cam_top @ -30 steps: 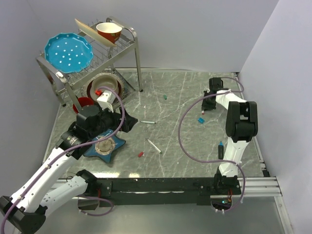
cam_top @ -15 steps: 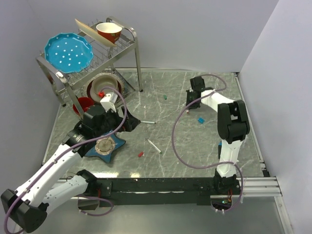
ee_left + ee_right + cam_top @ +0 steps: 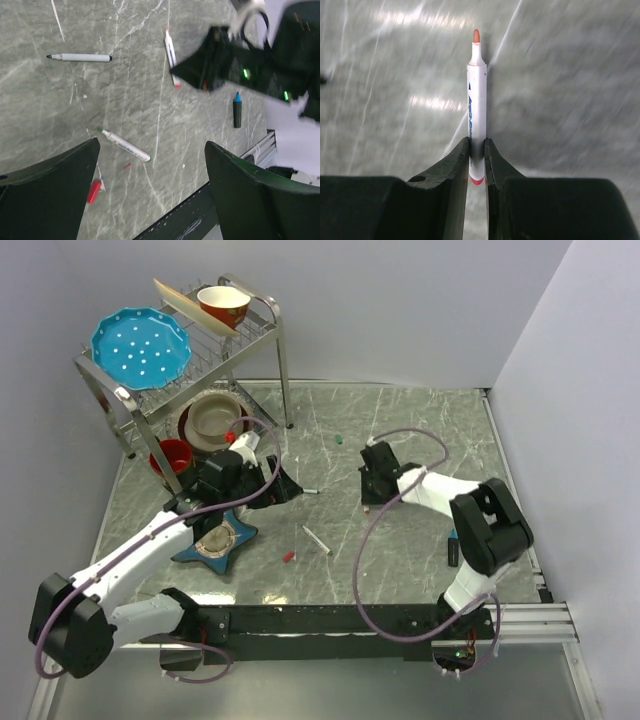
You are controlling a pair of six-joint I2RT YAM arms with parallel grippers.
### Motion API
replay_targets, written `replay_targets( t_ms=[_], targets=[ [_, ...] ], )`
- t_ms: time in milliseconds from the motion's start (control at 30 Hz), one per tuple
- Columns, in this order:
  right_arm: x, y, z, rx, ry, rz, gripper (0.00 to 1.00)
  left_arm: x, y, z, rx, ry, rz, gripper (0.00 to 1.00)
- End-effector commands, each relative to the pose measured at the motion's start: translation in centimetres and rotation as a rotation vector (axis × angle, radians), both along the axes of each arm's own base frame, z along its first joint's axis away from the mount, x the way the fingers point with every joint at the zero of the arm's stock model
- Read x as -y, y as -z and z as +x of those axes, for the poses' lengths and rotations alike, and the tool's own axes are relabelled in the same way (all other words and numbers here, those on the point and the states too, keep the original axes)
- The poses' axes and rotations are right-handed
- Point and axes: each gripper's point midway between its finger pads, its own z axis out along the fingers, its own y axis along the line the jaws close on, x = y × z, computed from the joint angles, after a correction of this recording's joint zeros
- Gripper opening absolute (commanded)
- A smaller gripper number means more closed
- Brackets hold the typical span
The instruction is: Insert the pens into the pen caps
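Observation:
My right gripper [image 3: 476, 145] is shut on a white pen with a red tip [image 3: 477, 95], which sticks out ahead of the jaws above the table. In the top view it [image 3: 372, 488] hangs over the table's middle. My left gripper [image 3: 288, 486] is open and empty, its jaws wide apart above the table [image 3: 152, 146]. Below it lie a black-tipped white pen [image 3: 80, 57], a green-tipped white pen [image 3: 124, 145] and a red cap [image 3: 93, 191]. A dark pen with a blue tip [image 3: 453, 547] lies at the right. A green cap [image 3: 340, 439] lies further back. Blue and black caps are hidden.
A metal dish rack [image 3: 262, 310] stands at the back left with a blue plate [image 3: 140, 347] and a red bowl [image 3: 223, 305]. More bowls [image 3: 212, 420] sit under it. A blue star-shaped dish [image 3: 215, 540] lies under the left arm. Purple cables [image 3: 365, 540] loop over the table.
My right gripper has swung from the back right to the table's middle, closer to the left gripper. My left gripper has moved right and farther out over the pens.

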Motion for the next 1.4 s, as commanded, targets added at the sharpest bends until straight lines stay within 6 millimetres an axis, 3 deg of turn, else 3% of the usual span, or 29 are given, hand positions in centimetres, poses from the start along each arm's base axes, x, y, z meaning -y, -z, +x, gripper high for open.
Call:
replay_targets(
  t_ms=[0,300,533,700,967,1067,1167,1200,1233,1267,1367],
  targets=[
    [-1.4,-2.9,-1.4,0.111,-0.003,0.069,0.16,1.6,-1.1,1.7,0.026,-0.008,-0.088,0.91],
    [-6.0,-7.3,-5.8,0.248,-0.107,0.284,0.16,6.0,0.5,3.1,-0.035,0.086,-0.163,0.78],
    [-8.4,-10.2,-7.5,0.299,-0.159,0.377,0.16,9.9,1.8,3.9,-0.043,0.164,-0.177,0.71],
    [-9.2,-11.2,-8.1,0.311,-0.174,0.404,0.16,10.4,1.7,4.3,-0.017,0.163,-0.176,0.71],
    [-10.2,-12.8,-8.8,0.339,-0.187,0.455,0.16,10.6,3.3,3.9,-0.053,0.173,-0.166,0.65],
    [-10.5,-13.1,-9.0,0.336,-0.197,0.468,0.16,11.1,3.0,3.2,-0.061,0.207,-0.197,0.52],
    [-10.8,-13.2,-9.4,0.33,-0.22,0.481,0.19,11.6,2.3,2.3,-0.06,0.262,-0.236,0.24],
    [-10.8,-13.3,-9.5,0.33,-0.225,0.487,0.24,11.7,2.1,1.9,-0.059,0.282,-0.246,0.11],
    [-10.7,-13.7,-9.6,0.337,-0.228,0.493,0.27,11.8,1.6,1.6,-0.049,0.306,-0.263,0.05],
    [-10.6,-13.8,-9.8,0.341,-0.232,0.498,0.31,11.9,1.3,1.0,-0.053,0.333,-0.278,0.01],
    [-10.6,-14.1,-11.1,0.333,-0.272,0.538,0.47,12.0,-0.1,-0.1,-0.022,0.394,-0.313,0.01]
  ],
)
